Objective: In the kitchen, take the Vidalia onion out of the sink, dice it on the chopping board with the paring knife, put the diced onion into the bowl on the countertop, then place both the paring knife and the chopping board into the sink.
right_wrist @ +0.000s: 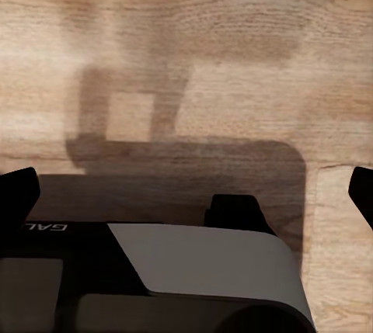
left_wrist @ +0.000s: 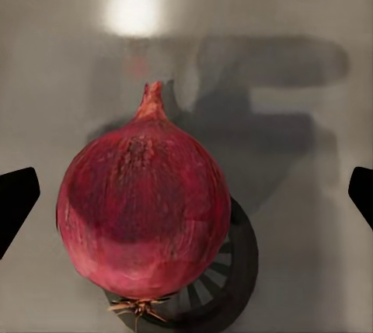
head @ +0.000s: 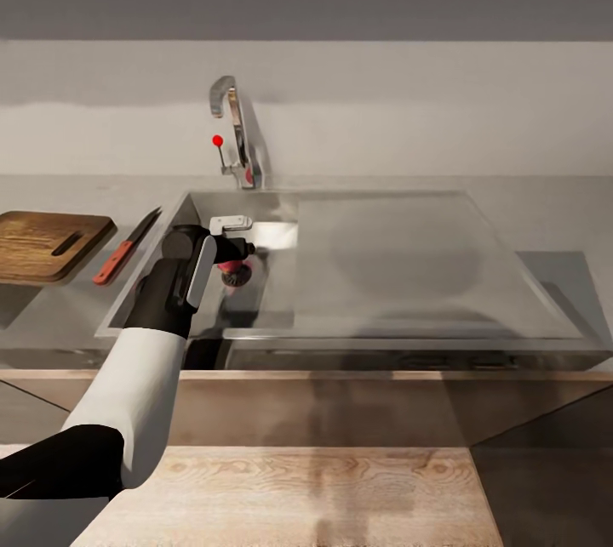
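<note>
Left arm lowered into the sink [head: 383, 215] over the Vidalia onion [head: 236, 273], which is largely hidden in the head view.

From the head view, the onion is mostly covered by the left gripper [head: 232, 262]; only a reddish patch is seen. In the left wrist view the onion [left_wrist: 144, 209] is seen resting on the basin floor, partly over the round drain [left_wrist: 225, 279], with the jaws spread wide to either side, clear of it. The chopping board [head: 47, 242], cut off at the picture edge, and the paring knife [head: 125, 247] are laid on the table [head: 553, 215] beside the basin; the tap [head: 236, 130] is stood behind. The right gripper [right_wrist: 186, 193] is held with jaws wide apart and empty above a wooden floor [right_wrist: 233, 53].
</note>
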Robot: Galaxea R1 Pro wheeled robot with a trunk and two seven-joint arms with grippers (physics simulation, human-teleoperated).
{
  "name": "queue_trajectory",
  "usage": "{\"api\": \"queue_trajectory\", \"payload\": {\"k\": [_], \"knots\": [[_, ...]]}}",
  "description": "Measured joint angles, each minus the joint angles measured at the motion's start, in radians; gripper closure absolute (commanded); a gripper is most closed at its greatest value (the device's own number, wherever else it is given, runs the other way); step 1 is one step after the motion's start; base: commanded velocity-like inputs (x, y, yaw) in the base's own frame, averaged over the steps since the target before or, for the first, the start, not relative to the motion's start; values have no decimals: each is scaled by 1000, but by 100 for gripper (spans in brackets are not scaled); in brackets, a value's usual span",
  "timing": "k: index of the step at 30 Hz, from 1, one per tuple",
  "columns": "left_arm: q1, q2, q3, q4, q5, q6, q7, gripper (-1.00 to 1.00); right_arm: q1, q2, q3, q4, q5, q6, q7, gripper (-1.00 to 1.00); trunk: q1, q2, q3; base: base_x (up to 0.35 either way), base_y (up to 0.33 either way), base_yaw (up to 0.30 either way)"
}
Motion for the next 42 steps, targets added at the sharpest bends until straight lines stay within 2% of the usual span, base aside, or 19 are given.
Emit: {"api": "queue_trajectory", "payload": {"k": [23,40,41,42], "knots": [[0,6,0,2,0,0,0,-100,0,0,0,0,0,0,1,-100,0,0,-37,0,0,0],[0,6,1,1,-3,-2,0,-100,0,0,0,0,0,0,1,-100,0,0,-39,0,0,0],[0,6,1,1,-3,-2,0,100,0,0,0,0,0,0,1,-100,0,0,-39,0,0,0],[0,6,1,2,-6,-1,0,100,0,0,0,0,0,0,1,-100,0,0,-39,0,0,0]]}}
